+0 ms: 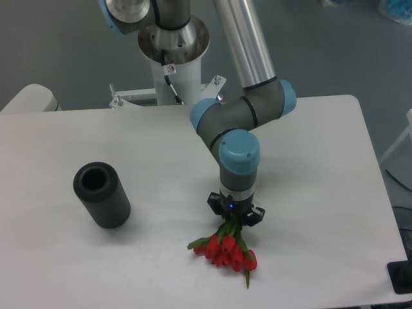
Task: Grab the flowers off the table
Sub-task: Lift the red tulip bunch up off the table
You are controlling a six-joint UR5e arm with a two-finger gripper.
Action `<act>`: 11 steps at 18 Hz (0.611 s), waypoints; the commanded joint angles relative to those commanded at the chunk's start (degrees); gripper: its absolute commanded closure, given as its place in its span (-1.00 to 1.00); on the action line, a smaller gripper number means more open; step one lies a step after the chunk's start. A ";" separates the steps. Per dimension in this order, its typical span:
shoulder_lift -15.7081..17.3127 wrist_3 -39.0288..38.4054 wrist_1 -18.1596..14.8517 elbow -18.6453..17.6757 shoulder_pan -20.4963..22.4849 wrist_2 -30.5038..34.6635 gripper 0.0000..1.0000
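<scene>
The flowers (225,250), a small bunch of red tulip buds on green stems, hang at the table's (322,161) front centre. The buds point down toward the near edge and sit close to the white surface. My gripper (234,219) points straight down right above them and is shut on the flowers' stems. The upper ends of the stems disappear between the jaws. The fingertips themselves are hidden by the black gripper body and the leaves.
A black ribbed cylinder (102,194) with an open top lies on the left side of the table. The arm's base column (172,64) stands behind the table's far edge. The front edge runs just below the flowers.
</scene>
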 joint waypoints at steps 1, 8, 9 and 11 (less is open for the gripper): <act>0.18 0.00 0.00 0.09 0.00 0.00 0.23; 5.62 -0.78 -0.87 4.20 -0.26 -6.13 0.23; 6.67 -1.23 -1.23 5.09 -0.44 -8.41 0.23; 9.30 -1.58 -2.46 5.54 -0.44 -11.94 0.23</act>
